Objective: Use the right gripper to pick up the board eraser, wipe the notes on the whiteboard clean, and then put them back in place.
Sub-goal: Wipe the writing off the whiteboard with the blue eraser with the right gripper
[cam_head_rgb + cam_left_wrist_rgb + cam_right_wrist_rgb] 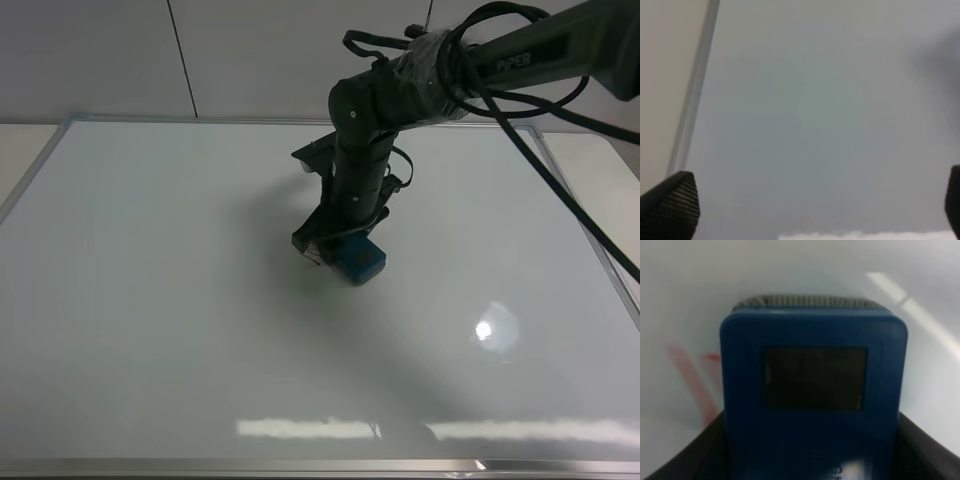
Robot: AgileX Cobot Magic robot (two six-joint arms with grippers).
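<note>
My right gripper (342, 250) reaches down to the middle of the whiteboard (150, 300) and is shut on the board eraser (362, 262), a blue block pressed against the board. In the right wrist view the eraser (812, 385) fills the frame between the black fingers (690, 460), with one dark square patch on top. Faint red notes (687, 375) show smeared on the board beside it. In the exterior high view a trace of red (312, 256) shows at the gripper's left. My left gripper (805, 210) is open over bare board, with only its fingertips (670, 205) showing.
The whiteboard's silver frame (590, 235) runs along the right, far and near edges. The frame (692, 100) also shows in the left wrist view, with table beyond it. Cables (560, 200) hang from the right arm over the board's right side.
</note>
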